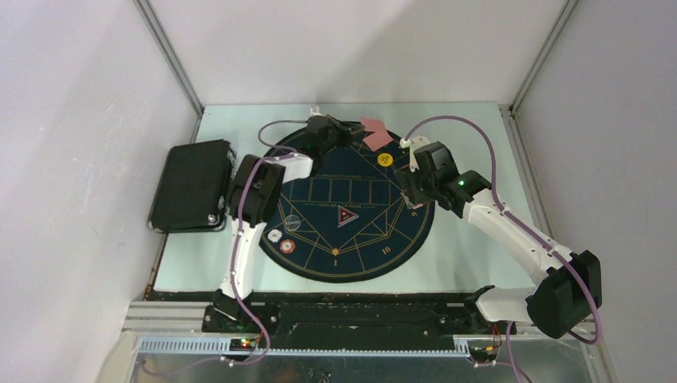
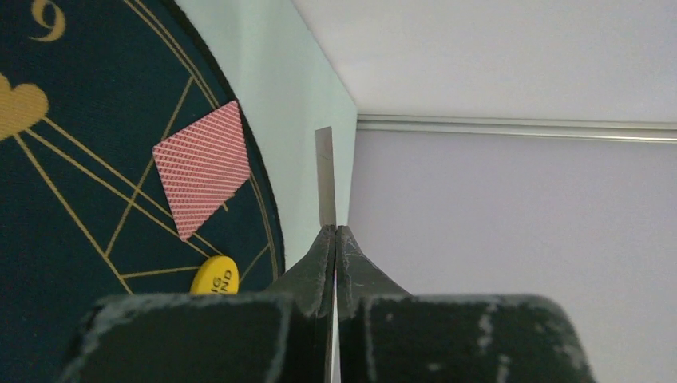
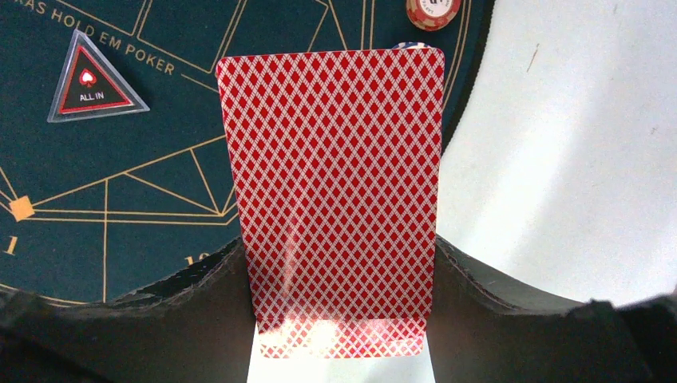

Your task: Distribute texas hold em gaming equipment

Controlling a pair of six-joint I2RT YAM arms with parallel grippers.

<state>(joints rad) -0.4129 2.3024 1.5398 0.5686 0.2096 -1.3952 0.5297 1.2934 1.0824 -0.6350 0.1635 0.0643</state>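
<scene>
left tool (image 2: 335,231), right tool (image 3: 339,255), pinching thin cards (image 3: 331,144)

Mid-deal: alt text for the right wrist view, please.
The right gripper grips a stack of red-backed playing cards by its side edges, above the dark mat. A red triangular ALL IN token lies upper left, and a red-white chip sits at the top edge.

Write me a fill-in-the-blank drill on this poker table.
The triangular token reads ALL ___.
The chip beside the flat card is ___.
The right gripper holds a stack of cards showing its patterned ___.
The left gripper is ___ on an edge-on card.
Missing words: IN; yellow; back; shut.
</scene>
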